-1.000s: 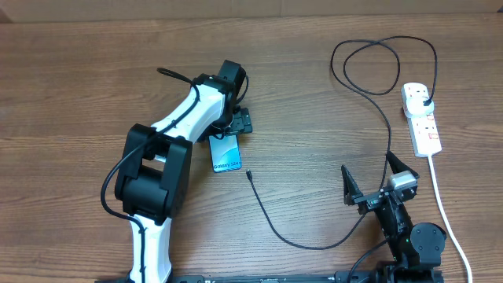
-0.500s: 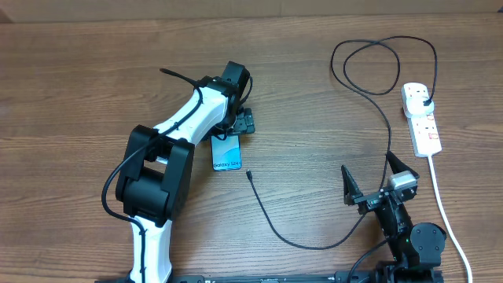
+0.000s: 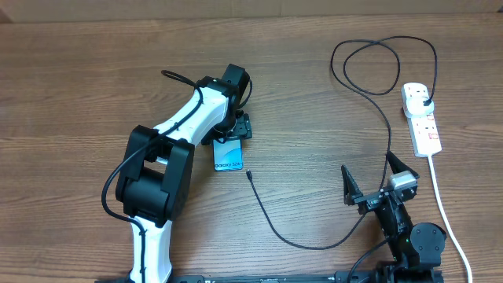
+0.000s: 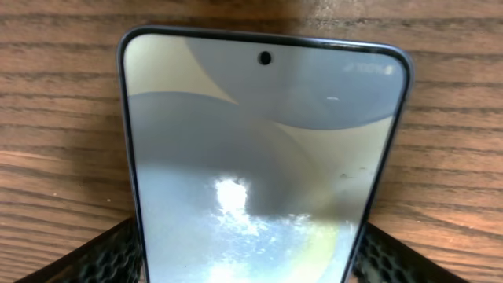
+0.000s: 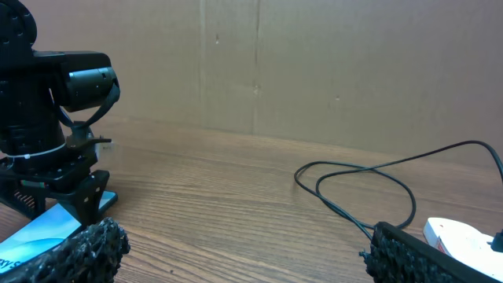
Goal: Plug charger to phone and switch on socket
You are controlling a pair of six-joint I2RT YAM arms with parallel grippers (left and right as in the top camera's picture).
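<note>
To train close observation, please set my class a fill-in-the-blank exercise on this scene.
1. The charger has its plug in the ___.
2. The phone lies with its screen facing ___.
3. The left gripper is placed over the ___.
4. The right gripper is ___ and holds nothing.

Missing words: socket; up; phone; open.

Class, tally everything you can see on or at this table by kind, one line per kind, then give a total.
phone: 1
charger cable, black: 1
power strip, white: 1
robot arms: 2, the left arm and the right arm
charger, white: 1
Total: 6
</note>
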